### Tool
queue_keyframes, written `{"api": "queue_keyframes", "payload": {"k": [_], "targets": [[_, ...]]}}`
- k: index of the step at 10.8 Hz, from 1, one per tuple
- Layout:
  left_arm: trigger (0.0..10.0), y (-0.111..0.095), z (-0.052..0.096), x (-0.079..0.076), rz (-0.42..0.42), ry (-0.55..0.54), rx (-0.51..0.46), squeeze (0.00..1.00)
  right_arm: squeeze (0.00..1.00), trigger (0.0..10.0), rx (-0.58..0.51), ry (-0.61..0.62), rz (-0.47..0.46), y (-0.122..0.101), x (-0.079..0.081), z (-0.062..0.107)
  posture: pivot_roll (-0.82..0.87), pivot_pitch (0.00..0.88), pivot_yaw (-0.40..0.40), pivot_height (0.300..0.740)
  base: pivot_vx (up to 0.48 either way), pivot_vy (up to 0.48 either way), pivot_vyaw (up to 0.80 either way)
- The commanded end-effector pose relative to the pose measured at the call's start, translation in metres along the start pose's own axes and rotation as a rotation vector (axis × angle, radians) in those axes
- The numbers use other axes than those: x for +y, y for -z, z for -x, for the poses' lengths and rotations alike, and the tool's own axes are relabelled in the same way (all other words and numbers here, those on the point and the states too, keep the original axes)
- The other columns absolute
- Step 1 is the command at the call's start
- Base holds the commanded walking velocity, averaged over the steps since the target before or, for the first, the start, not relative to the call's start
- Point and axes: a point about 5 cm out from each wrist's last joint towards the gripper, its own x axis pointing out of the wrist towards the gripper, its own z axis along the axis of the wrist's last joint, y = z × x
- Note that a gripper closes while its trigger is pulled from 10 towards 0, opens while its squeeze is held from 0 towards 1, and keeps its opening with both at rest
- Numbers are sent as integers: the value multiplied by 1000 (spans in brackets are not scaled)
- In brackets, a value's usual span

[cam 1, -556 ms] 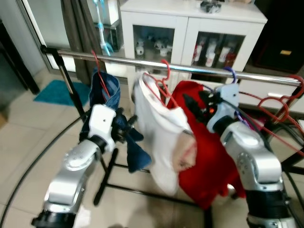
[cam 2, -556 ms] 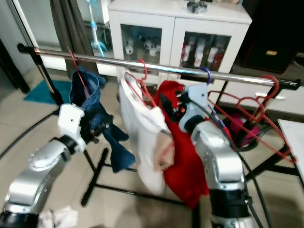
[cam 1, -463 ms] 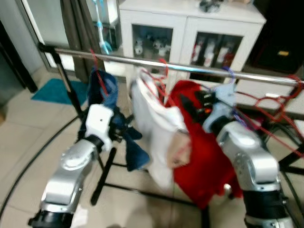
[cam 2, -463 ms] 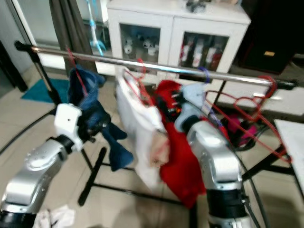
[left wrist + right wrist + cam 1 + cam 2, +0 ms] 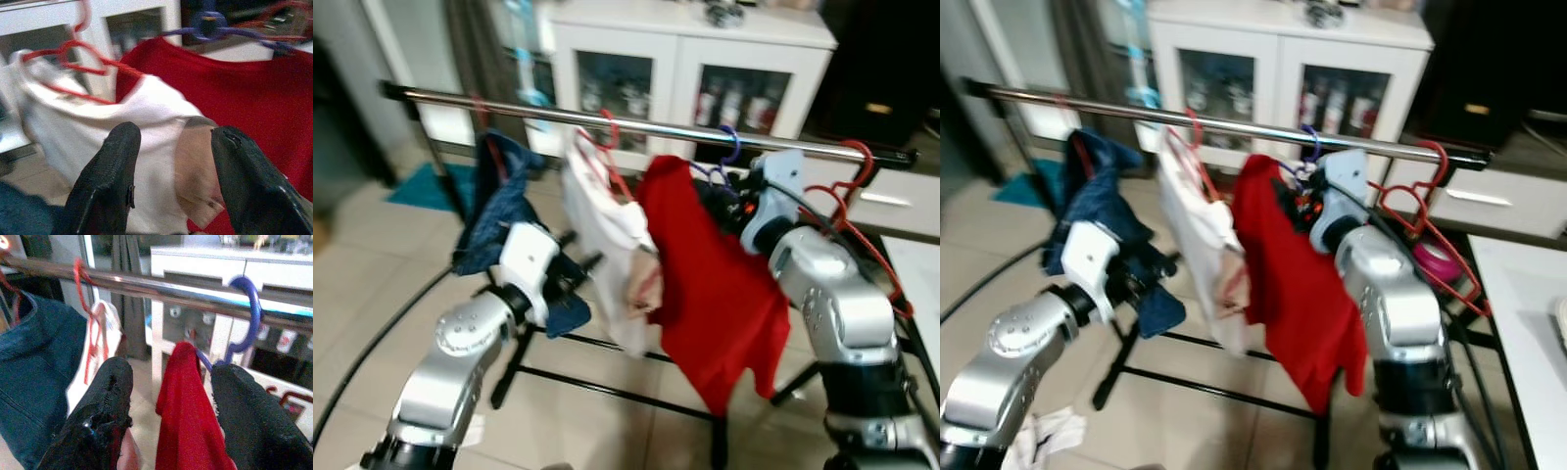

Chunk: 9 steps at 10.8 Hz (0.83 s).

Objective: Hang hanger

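Observation:
A red shirt (image 5: 705,279) hangs on a purple hanger whose hook (image 5: 247,313) sits over the steel rail (image 5: 558,116). My right gripper (image 5: 173,372) is open just behind the shirt's shoulder, below the rail, with the shirt's top loose between its fingers (image 5: 105,416). Its white wrist (image 5: 778,186) is right of the purple hook (image 5: 729,145). My left gripper (image 5: 176,132) is open and lower down, pointing at a white garment (image 5: 122,127) on a red hanger (image 5: 73,54). In the head view the left gripper (image 5: 573,279) is in front of the lower part of a blue denim garment (image 5: 499,191).
Empty red hangers (image 5: 852,181) hang at the rail's right end. A white cabinet with glass doors (image 5: 675,59) stands behind the rack. The rack's black base bars (image 5: 607,387) cross the tiled floor. A white cloth (image 5: 1048,431) lies by my left side.
The whole view has swung, so the rack sits further left. The red shirt now hangs full length from the rail, and my right gripper stands open by the purple hook.

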Motion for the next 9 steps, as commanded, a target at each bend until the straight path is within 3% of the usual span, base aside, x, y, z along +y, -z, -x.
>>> {"api": "queue_keyframes", "payload": {"k": [1, 3, 4, 5, 6, 9], "targets": [[10000, -1, 2, -2, -9, 49, 18, 0, 1000, 10000, 34, 11, -6, -1, -7, -3, 1, 0, -3, 740, 0, 0, 0], [10000, -3, 4, -3, -15, 117, 38, 0, 1000, 10000, 100, 134, 36, -5, -32, -19, 0, 0, -3, 740, 0, 0, 0], [10000, -4, 4, -3, -15, 127, 39, 0, 1000, 10000, 105, 158, 24, -7, -37, -23, -1, 0, -2, 740, 0, 0, 0], [10000, -5, 6, -4, -5, 148, 41, 0, 149, 10000, 142, 177, 17, -8, -46, -29, -3, 0, -2, 740, 0, 0, 0], [10000, -5, 6, -5, -4, 160, 44, 0, 0, 10000, 160, 191, 25, -9, -53, -32, -3, 0, -2, 740, 0, 0, 0], [10000, -7, 7, -5, 9, 184, 41, 0, 0, 10000, 179, 95, -8, -7, -56, -46, -2, 0, -5, 740, 0, 0, 0]]}}
